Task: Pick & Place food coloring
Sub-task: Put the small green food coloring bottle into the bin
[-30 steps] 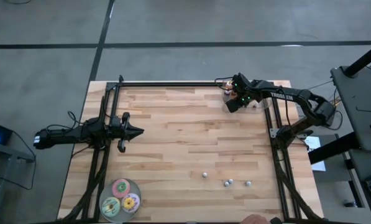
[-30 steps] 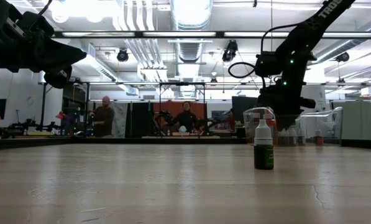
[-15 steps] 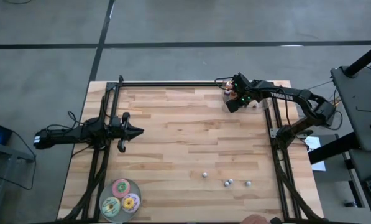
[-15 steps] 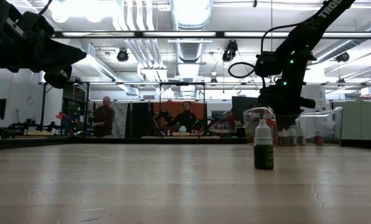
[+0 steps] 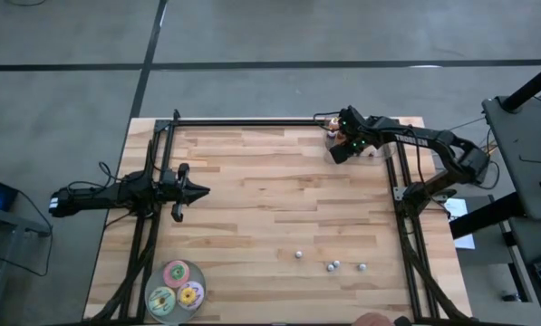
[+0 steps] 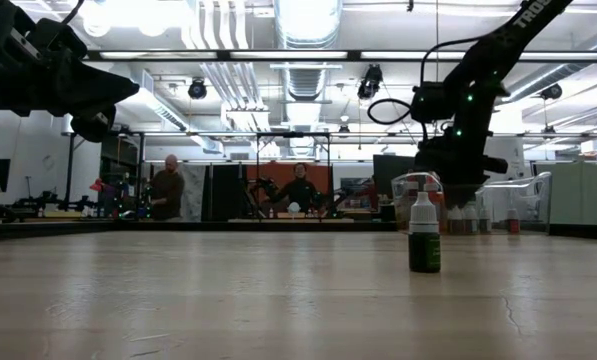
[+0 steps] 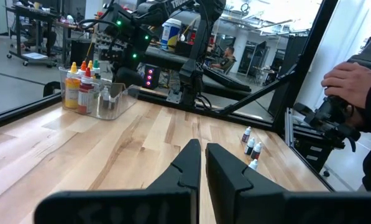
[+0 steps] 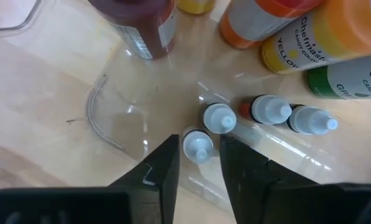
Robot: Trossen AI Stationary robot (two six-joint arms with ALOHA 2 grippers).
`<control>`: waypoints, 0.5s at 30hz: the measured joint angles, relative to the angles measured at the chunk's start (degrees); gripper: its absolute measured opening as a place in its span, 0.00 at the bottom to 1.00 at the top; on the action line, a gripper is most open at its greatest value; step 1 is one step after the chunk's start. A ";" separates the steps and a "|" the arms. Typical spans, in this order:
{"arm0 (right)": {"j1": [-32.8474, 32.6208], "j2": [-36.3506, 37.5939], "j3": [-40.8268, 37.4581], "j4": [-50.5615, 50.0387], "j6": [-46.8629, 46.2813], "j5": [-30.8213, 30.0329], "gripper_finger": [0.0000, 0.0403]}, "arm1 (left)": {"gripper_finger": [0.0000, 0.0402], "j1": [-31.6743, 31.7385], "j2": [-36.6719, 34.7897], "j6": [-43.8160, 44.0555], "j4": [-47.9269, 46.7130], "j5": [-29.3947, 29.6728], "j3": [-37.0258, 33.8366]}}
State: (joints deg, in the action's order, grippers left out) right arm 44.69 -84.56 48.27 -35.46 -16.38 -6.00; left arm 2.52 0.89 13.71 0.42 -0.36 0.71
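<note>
Right hand (image 8: pixel 197 163), fingers apart, hangs over a clear bin (image 7: pixel 114 99) at the far right corner of the counter (image 5: pixel 252 217); a white-capped food coloring bottle (image 8: pixel 197 145) stands between its fingertips, whether touched cannot be told. Three more small bottles (image 8: pixel 269 112) stand beside it, with larger bottles (image 8: pixel 309 31) behind. Left hand (image 7: pixel 202 155), fingers together, waits above the counter's left side. Four loose small bottles (image 5: pixel 332 264) stand near the front edge; coloured discs (image 5: pixel 177 288) sit front left.
</note>
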 joint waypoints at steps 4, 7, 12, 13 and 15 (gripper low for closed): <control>-0.03 1.54 0.00 -0.12 0.04 0.11 0.28 | 0.00 0.00 0.02 -0.02 -0.02 0.00 0.00; -0.04 3.02 0.00 -0.11 0.01 0.15 0.28 | 0.00 0.00 0.01 -0.02 -0.01 -0.01 0.00; -0.15 6.22 0.00 -0.12 -0.05 0.17 0.27 | 0.00 0.00 0.02 -0.02 -0.01 -0.01 -0.02; -0.17 7.06 0.00 -0.11 -0.11 0.21 0.27 | 0.00 0.00 0.02 -0.02 0.00 -0.01 0.00; -0.20 8.75 0.00 -0.13 0.01 0.66 0.26 | 0.00 0.00 0.02 -0.01 0.01 -0.02 -0.02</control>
State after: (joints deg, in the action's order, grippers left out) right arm 44.49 -75.81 48.27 -35.59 -16.38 -5.34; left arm 2.52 0.91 13.69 0.43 -0.38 0.69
